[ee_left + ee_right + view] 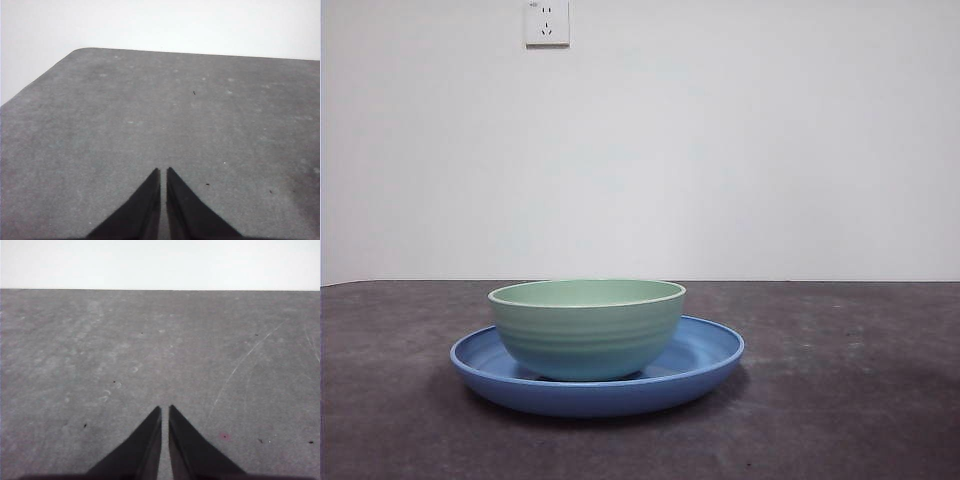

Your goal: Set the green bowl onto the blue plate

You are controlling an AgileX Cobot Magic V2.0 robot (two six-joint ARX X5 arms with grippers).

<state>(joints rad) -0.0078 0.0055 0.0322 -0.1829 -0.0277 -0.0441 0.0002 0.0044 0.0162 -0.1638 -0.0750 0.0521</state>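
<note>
The green bowl (587, 325) stands upright inside the blue plate (705, 355) in the front view, a little left of the plate's middle. Neither arm shows in the front view. My left gripper (163, 171) is shut over bare grey table, holding nothing. My right gripper (165, 409) is likewise shut over bare table, with nothing between its jaws. Neither wrist view shows the bowl or the plate.
The dark grey table (840, 400) stretches around the plate, with a white wall behind and a wall socket (547, 22) high up. A rounded table corner (80, 50) shows in the left wrist view.
</note>
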